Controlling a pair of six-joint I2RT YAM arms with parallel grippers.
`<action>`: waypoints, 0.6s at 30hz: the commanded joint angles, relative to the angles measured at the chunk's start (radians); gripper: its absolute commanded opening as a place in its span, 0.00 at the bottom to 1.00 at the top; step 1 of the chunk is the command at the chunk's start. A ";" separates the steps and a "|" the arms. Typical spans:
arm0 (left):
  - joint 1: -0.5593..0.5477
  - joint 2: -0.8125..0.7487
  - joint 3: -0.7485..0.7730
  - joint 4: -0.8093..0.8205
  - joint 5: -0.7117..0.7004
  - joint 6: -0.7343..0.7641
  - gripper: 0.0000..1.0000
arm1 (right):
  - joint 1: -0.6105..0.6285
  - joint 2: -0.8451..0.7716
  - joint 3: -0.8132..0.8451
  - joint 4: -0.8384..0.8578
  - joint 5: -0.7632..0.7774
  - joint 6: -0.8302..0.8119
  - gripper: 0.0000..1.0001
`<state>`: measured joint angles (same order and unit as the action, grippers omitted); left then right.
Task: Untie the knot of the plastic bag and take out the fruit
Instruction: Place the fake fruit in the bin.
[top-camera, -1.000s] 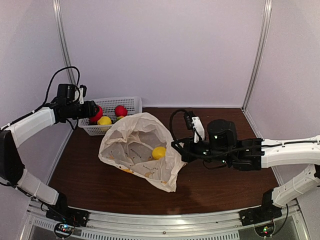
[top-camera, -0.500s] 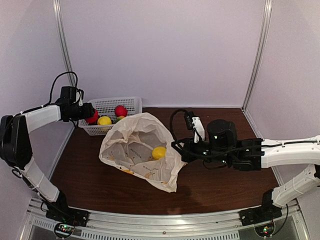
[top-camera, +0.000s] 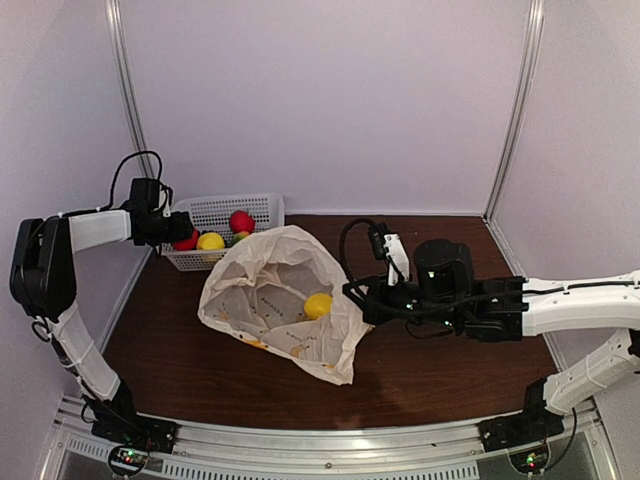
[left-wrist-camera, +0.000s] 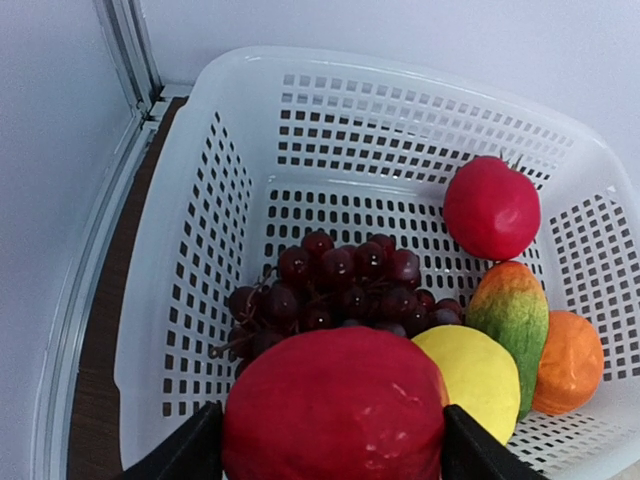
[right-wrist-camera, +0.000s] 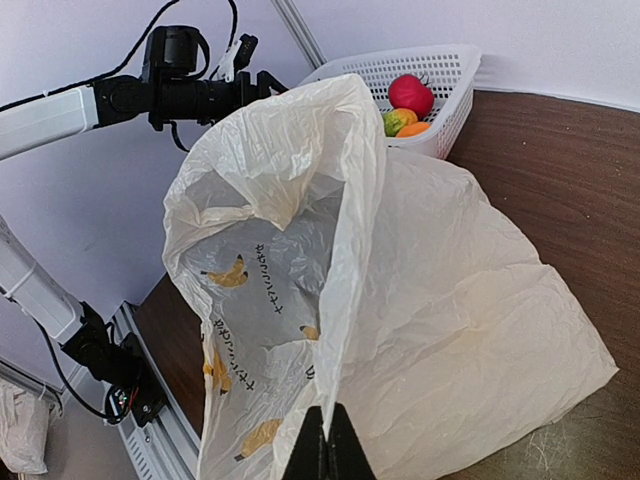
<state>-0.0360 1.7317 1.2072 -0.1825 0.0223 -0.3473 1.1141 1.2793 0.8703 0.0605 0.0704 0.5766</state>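
The left pincer (left-wrist-camera: 330, 452), gripping a red fruit (left-wrist-camera: 335, 400), has drawn in low over the basket (left-wrist-camera: 400, 90) at the rear left corner of the counter (top-camera: 430, 370): drop-off is near. The right pincer (right-wrist-camera: 325, 445), clenched on the rim of the bag (right-wrist-camera: 470, 320), props its mouth open; one yellow fruit (top-camera: 318, 305) lies inside, behind raised film.

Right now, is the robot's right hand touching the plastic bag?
Touching. The right wrist view shows the right hand pinched shut on the edge of the plastic bag, with the film rising straight out from between its fingertips.
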 joint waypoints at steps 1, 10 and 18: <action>0.007 0.009 0.026 0.041 -0.007 0.019 0.81 | -0.005 0.010 -0.005 -0.004 -0.004 0.008 0.00; 0.007 -0.006 0.027 0.034 -0.007 0.022 0.88 | -0.004 0.018 0.001 -0.001 -0.009 0.006 0.00; 0.008 -0.053 0.001 0.043 -0.062 0.020 0.89 | -0.005 0.021 0.005 -0.001 -0.011 0.005 0.00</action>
<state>-0.0360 1.7283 1.2076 -0.1810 -0.0002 -0.3378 1.1141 1.2922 0.8703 0.0608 0.0673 0.5766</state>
